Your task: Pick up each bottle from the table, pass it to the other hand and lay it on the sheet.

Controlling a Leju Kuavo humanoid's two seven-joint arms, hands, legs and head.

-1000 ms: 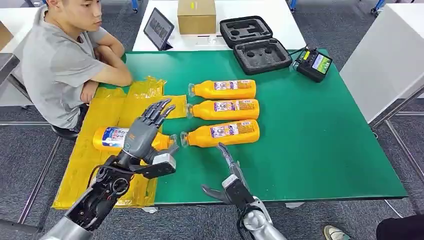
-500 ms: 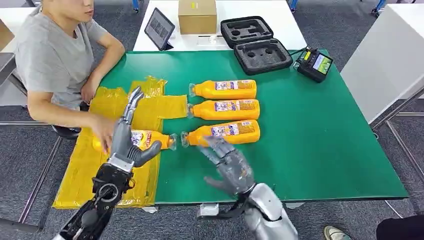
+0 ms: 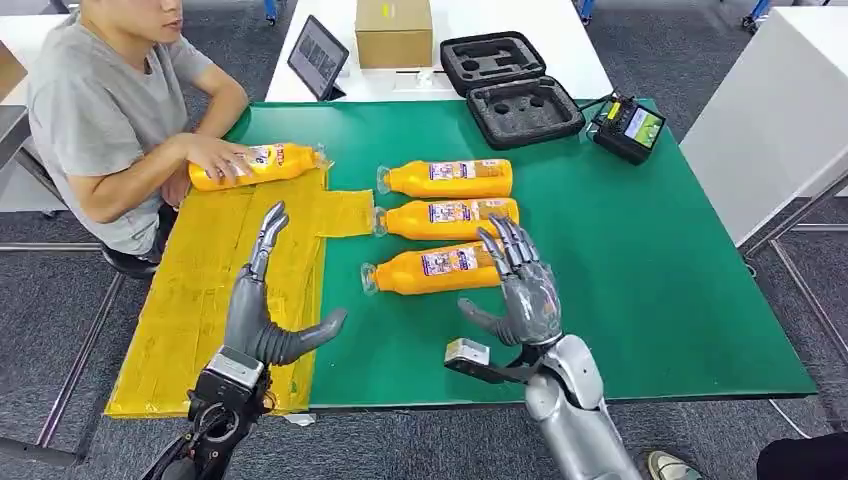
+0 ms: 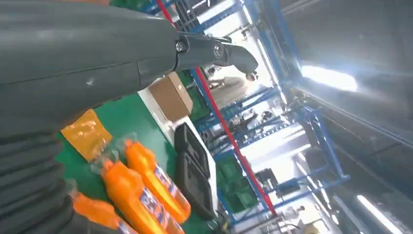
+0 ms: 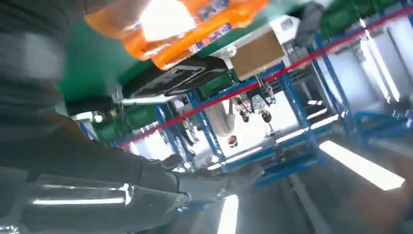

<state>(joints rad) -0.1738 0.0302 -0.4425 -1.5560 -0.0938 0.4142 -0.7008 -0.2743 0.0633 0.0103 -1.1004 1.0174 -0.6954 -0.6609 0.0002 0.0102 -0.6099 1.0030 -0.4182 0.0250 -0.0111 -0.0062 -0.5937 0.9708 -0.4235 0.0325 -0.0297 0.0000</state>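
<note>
Here, glossy orange bottles [image 3: 445, 219], crinkled yellow sheet [image 3: 205, 290].

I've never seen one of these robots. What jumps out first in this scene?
Three orange bottles lie in a row on the green table, with the right hand raised open over the nearest one. The left hand is open above the yellow sheet, where a person holds a fourth bottle.

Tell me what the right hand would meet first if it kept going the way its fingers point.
Possibly none of the bottles: the right hand is open, fingers pointing up and away from the robot, fingertips overlapping the nearest bottle's base end in the head view. It is raised clear above the bottle, but exactly how high is unclear, so it might pass over all of them.
</note>
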